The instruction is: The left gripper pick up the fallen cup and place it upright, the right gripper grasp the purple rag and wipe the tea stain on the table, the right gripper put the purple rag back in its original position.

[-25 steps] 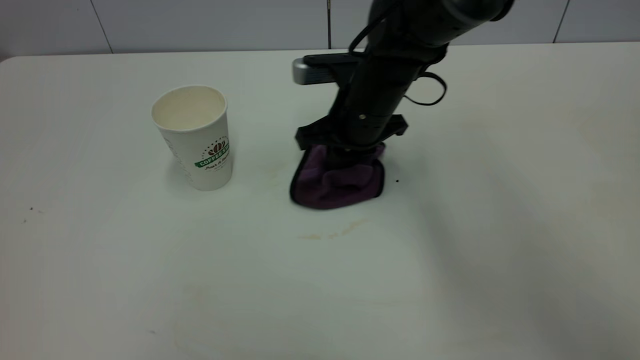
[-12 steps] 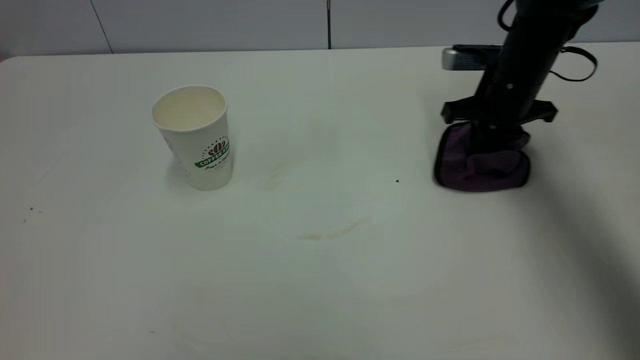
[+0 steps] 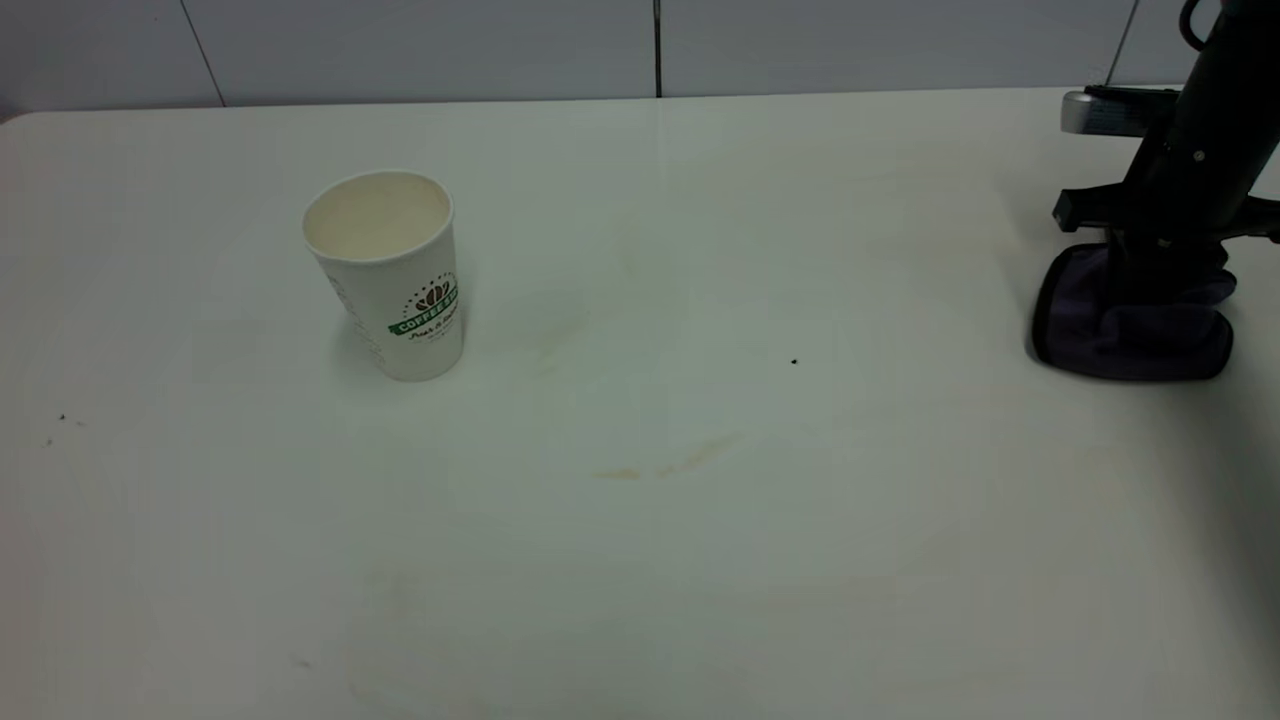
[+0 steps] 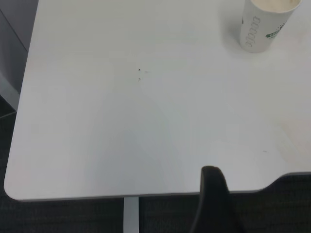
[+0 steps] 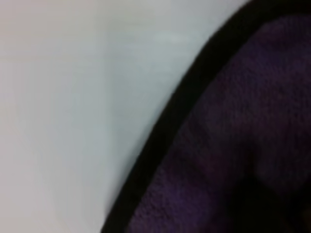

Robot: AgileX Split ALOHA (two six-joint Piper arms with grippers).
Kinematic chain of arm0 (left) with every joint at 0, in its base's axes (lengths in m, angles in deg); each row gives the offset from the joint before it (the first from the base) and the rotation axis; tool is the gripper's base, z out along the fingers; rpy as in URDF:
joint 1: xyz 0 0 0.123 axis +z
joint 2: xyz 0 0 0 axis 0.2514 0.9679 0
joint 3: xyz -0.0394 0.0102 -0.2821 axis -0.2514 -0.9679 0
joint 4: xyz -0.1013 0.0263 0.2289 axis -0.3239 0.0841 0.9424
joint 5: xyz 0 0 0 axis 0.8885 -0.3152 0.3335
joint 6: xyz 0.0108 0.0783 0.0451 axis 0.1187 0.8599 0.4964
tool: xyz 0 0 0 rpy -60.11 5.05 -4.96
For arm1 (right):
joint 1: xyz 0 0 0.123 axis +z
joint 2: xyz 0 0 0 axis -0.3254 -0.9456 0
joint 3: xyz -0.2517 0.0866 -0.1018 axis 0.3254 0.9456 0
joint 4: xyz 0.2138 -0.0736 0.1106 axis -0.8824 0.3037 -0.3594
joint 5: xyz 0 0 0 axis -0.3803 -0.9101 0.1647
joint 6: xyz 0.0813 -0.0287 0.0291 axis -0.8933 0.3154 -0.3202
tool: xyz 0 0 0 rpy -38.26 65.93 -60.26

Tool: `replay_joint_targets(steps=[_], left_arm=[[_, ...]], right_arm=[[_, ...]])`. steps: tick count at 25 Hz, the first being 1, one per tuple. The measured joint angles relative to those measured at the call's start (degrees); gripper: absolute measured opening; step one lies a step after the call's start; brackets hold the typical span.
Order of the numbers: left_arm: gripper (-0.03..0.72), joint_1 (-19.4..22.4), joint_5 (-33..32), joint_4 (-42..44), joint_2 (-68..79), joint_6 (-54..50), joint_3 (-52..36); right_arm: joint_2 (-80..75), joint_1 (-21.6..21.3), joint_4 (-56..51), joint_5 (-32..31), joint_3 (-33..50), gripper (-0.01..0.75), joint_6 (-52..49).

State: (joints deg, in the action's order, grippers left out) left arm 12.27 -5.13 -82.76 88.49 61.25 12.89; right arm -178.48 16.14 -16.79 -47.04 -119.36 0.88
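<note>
The white paper cup [image 3: 395, 290] with the green-and-brown logo stands upright on the left of the white table [image 3: 800, 250]; it also shows in the left wrist view [image 4: 265, 24]. My right gripper [image 3: 1158, 272] is at the far right, pressed down into the bunched purple rag [image 3: 1135, 335] and opening; the rag lies on the table and fills the right wrist view [image 5: 233, 145]. Of the tea stain, only faint pale brown streaks [image 3: 665, 465] show at mid-table. A dark part of my left gripper [image 4: 214, 199] shows over the table's edge, far from the cup.
A small black speck [image 3: 794, 361] lies right of centre, and tiny dark specks [image 3: 62, 418] lie at the left. A grey panelled wall runs behind the table. The table's rounded corner [image 4: 14, 187] and dark floor show in the left wrist view.
My right gripper has dragged the purple rag from the middle of the table to the far right. The cup and the faint streaks have not moved.
</note>
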Motion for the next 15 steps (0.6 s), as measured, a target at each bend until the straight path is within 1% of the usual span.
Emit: replay_joint_targets(steps=[1, 2, 5, 6, 7, 10, 12, 15], left_arm=[[0.524, 0.0, 0.0, 0.0, 0.0, -0.1, 0.0], [0.524, 0.0, 0.0, 0.0, 0.0, -0.1, 0.0], [0.524, 0.0, 0.0, 0.0, 0.0, -0.1, 0.0], [0.524, 0.0, 0.0, 0.0, 0.0, -0.1, 0.0], [0.524, 0.0, 0.0, 0.0, 0.0, -0.1, 0.0], [0.524, 0.0, 0.0, 0.0, 0.0, -0.1, 0.0], [0.524, 0.0, 0.0, 0.0, 0.0, -0.1, 0.0], [0.524, 0.0, 0.0, 0.0, 0.0, -0.1, 0.0]], right_arm=[[0.1, -0.2, 0.3, -1.8, -0.9, 0.251, 0.0], [0.5, -0.2, 0.5, -4.2, -2.1, 0.327, 0.0], [3.3, -0.2, 0.7, -11.1, -5.2, 0.579, 0.8], [4.7, -0.2, 0.8, -13.4, -6.1, 0.648, 1.2], [6.4, -0.2, 0.8, -15.4, -6.6, 0.687, 1.4], [11.3, -0.2, 0.8, -18.7, -7.0, 0.723, 1.8], [14.7, 0.0, 0.8, -19.4, -6.8, 0.727, 2.0], [22.1, 1.6, 1.3, -19.6, -3.8, 0.727, 2.0]])
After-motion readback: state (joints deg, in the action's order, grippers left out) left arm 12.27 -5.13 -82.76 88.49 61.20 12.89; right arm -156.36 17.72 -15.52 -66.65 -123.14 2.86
